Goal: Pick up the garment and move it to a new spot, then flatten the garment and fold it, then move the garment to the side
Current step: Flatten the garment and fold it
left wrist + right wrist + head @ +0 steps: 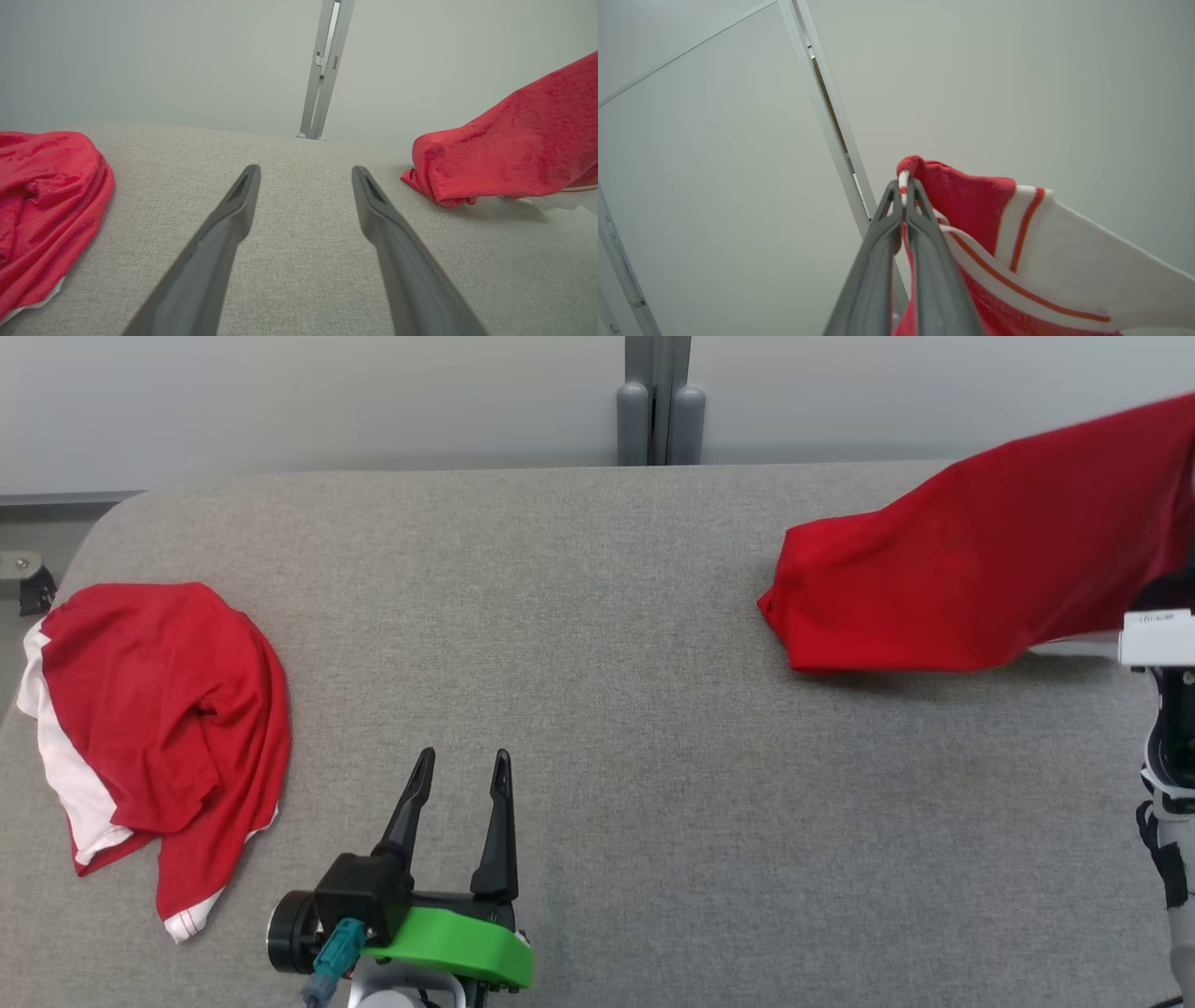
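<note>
Garment (971, 569), red with white striped trim, is stretched out to the right of the grey post (658, 401). Long axis slants: low end down at the table (607, 728) on the side nearer the post, high end rising away from the post, past the head view's edge. Right gripper (906, 186) pinched tight on the white-and-red trimmed edge, fingers pressed together with cloth between, up off the surface. Left gripper (464, 761) spread wide, holding nothing, touching no cloth, low over the table, nearer the robot than the post and a bit left of it. Second red garment (159, 728) heaped far left of the post. Table covered in grey fabric. Plain pale wall (280, 401) behind the post.
</note>
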Robot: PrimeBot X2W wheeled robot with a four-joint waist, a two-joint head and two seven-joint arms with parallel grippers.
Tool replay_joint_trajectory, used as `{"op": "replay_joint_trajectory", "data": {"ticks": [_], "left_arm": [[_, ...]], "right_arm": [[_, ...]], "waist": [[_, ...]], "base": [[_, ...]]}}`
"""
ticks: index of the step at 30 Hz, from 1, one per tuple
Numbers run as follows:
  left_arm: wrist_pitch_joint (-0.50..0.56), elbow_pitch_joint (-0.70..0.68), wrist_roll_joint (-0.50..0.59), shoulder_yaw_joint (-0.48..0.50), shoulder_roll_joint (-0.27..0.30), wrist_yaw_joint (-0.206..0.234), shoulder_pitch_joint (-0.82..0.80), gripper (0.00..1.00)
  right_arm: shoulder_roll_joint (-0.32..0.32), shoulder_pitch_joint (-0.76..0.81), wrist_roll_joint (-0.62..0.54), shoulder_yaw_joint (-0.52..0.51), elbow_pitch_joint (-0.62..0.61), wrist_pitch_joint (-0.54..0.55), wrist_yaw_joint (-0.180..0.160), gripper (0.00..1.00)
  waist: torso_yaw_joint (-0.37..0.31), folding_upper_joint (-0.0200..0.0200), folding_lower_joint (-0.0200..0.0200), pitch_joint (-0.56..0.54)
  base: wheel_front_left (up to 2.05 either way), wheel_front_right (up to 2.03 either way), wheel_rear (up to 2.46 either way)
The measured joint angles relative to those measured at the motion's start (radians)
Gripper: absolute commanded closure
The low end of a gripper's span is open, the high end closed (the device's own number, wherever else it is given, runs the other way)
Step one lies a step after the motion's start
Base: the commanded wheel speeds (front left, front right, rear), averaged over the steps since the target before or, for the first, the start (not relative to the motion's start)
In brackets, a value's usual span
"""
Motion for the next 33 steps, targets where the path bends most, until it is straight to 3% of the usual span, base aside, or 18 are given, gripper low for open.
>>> {"op": "replay_joint_trajectory", "data": {"ticks": [5, 9, 15, 22, 23, 24, 33], "left_arm": [[0.000, -0.001, -0.022, 0.007, 0.000, 0.005, 0.018, 0.00], [0.000, -0.004, -0.025, -0.002, 0.000, 0.004, 0.015, 0.00], [0.000, -0.012, -0.042, -0.024, 0.000, 0.013, -0.011, 0.00], [0.000, -0.014, -0.079, -0.069, 0.000, 0.026, -0.032, 0.00], [0.000, -0.014, -0.084, -0.077, 0.000, 0.027, -0.033, 0.00], [0.000, -0.012, -0.088, -0.085, 0.000, 0.027, -0.033, 0.00], [0.000, -0.006, -0.097, -0.079, 0.000, 0.044, -0.029, 0.00]], "right_arm": [[0.048, -0.059, -0.053, 0.083, -0.121, 0.095, 0.000, 1.00], [0.086, -0.096, -0.116, 0.206, -0.117, 0.146, 0.000, 1.00], [0.182, -0.146, -0.132, 0.385, 0.042, 0.171, 0.000, 1.00], [0.226, -0.264, -0.109, 0.569, 0.326, 0.148, 0.000, 1.00], [0.230, -0.281, -0.088, 0.577, 0.383, 0.141, 0.000, 0.86], [0.232, -0.299, -0.097, 0.597, 0.440, 0.133, 0.000, 0.00], [0.234, -0.430, 0.037, 0.749, 0.609, 0.059, 0.000, 0.00]], "waist": [[0.020, 0.0000, 0.0000, -0.025], [0.048, 0.0000, 0.0000, -0.020], [0.108, -0.0001, 0.0000, 0.012], [0.193, -0.0001, 0.0000, 0.050], [0.206, 0.0000, 0.0000, 0.054], [0.220, -0.0001, 0.0000, 0.058], [0.285, -0.0001, 0.0000, 0.061]], "base": [[0.00, 0.00, 0.00], [0.00, 0.00, 0.00], [0.00, 0.00, 0.00], [0.00, 0.00, 0.00], [0.00, 0.00, 0.00], [0.00, 0.00, 0.00], [0.00, 0.00, 0.00]]}}
